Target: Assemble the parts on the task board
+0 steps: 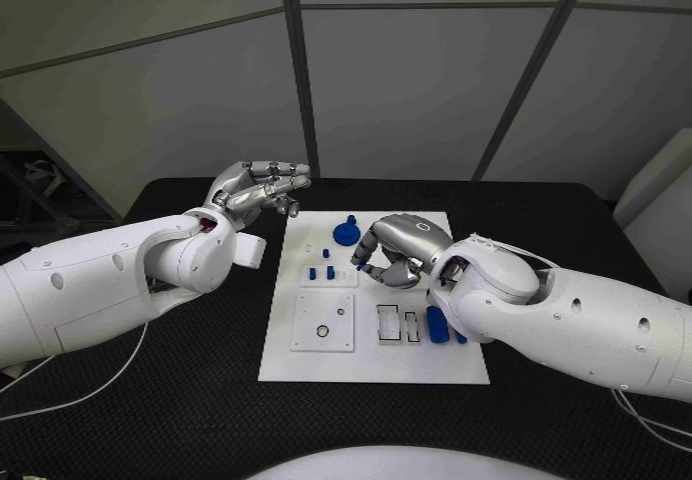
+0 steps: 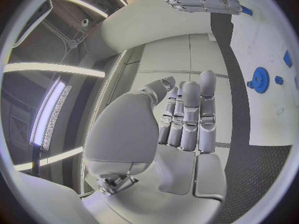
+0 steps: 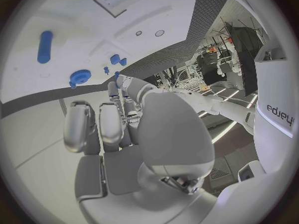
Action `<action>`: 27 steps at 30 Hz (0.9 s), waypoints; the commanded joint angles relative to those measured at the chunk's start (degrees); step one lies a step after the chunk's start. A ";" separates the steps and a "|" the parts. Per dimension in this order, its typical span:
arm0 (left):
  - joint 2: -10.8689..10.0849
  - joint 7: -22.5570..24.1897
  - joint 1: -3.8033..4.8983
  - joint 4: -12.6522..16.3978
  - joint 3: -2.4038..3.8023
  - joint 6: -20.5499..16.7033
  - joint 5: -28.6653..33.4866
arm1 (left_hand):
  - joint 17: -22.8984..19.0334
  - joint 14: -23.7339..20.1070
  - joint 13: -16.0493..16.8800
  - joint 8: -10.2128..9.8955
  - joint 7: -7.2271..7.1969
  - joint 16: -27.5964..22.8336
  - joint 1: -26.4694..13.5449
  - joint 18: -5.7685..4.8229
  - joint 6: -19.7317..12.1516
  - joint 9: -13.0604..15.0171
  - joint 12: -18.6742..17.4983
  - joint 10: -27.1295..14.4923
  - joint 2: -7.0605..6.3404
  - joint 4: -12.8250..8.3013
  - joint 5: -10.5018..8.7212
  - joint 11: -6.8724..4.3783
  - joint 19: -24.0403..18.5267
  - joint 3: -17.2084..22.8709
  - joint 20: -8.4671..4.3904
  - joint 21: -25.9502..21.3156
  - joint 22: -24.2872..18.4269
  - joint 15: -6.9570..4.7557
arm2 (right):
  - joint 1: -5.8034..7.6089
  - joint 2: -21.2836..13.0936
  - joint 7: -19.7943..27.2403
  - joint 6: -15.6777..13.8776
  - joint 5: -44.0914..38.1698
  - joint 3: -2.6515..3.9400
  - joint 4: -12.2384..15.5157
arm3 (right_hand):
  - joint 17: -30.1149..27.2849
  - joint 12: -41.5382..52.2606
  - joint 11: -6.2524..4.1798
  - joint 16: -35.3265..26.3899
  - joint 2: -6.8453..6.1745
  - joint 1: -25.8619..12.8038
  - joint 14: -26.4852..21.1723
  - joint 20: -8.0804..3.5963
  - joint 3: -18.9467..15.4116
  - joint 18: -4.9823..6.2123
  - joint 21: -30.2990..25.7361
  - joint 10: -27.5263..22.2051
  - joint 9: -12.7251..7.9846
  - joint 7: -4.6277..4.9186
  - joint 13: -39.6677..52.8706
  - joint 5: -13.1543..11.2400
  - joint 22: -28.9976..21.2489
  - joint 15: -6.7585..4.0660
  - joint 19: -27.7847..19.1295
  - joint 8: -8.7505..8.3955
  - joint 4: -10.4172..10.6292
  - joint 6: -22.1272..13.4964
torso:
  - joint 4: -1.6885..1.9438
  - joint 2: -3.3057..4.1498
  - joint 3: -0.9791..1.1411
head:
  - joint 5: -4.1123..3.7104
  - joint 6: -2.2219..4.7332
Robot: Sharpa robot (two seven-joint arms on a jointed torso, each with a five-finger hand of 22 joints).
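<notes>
left hand [image 1: 260, 188] raised off board's far-left corner, fingers together, empty | right hand [image 1: 398, 248] curled over task board [image 1: 375, 365] centre, grip unclear | blue gear [image 1: 346, 232] far end | writing unreadable

- Head view is aimed down from above the task board [image 1: 372, 340].
- Wrist views sit behind each hand; the blue gear [image 2: 259, 79] is shared by all three.
</notes>
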 commanded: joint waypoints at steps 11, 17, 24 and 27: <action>0.87 -0.23 0.10 -0.20 0.07 1.04 0.36 | -0.05 -0.47 0.00 0.17 0.16 -0.20 -0.04 -0.97 -0.32 -0.06 0.30 -0.26 0.41 -0.14 -0.25 0.05 -0.26 -0.21 0.08 -0.25 -0.10 0.02 | -3.09 3.54 2.05 2.23 1.47 -1.57 -1.92 | -0.13 -0.21 -1.91 0.23 -0.10 -0.21 2.03 0.25 0.41 -0.43 0.36 1.78 0.09 0.19 0.01 0.36 2.60 -0.30 0.27 -0.12 0.00 -0.11 | -0.10 0.11 0.12 | 1.69 -1.23; 0.97 -0.33 0.11 -0.24 0.07 1.08 0.36 | -0.05 -0.47 0.00 0.17 0.16 -0.20 -0.04 -0.97 -0.32 -0.06 0.30 -0.26 0.41 -0.14 -0.25 0.05 -0.26 -0.21 0.08 -0.25 -0.10 0.02 | -3.52 4.35 1.95 3.29 1.47 -1.87 -2.65 | -0.17 -0.25 -1.88 0.23 -0.11 -0.23 2.01 0.27 0.42 -0.43 0.37 1.71 0.10 0.23 0.03 0.40 2.60 -0.28 0.24 -0.17 -0.03 -0.17 | -0.20 0.06 0.07 | 2.08 -1.55; 1.03 -0.39 0.11 -0.23 0.07 1.17 0.36 | -0.02 -0.46 0.00 0.17 0.16 -0.19 -0.05 -0.97 -0.33 -0.06 0.33 -0.29 0.42 -0.15 -0.25 0.05 -0.27 -0.25 0.09 -0.27 -0.11 0.04 | -3.67 4.67 1.46 4.45 1.03 -1.99 -3.12 | -0.20 -0.35 -1.80 0.28 -0.14 -0.30 1.99 0.32 0.40 -0.42 0.37 1.53 0.10 0.31 0.06 0.39 2.60 -0.21 0.18 -0.29 -0.05 -0.35 | -0.16 0.05 0.06 | 2.37 -1.91; 1.02 -0.42 0.11 -0.21 0.07 1.22 0.36 | 0.00 -0.46 0.00 0.17 0.16 -0.18 -0.05 -0.97 -0.35 -0.06 0.35 -0.31 0.43 -0.16 -0.25 0.06 -0.27 -0.28 0.10 -0.29 -0.13 0.05 | -3.68 4.73 1.35 4.58 0.86 -2.00 -3.21 | -0.20 -0.37 -1.79 0.29 -0.14 -0.30 1.99 0.32 0.40 -0.42 0.37 1.49 0.10 0.32 0.06 0.40 2.60 -0.20 0.17 -0.31 -0.06 -0.38 | -0.12 0.04 0.06 | 2.39 -2.02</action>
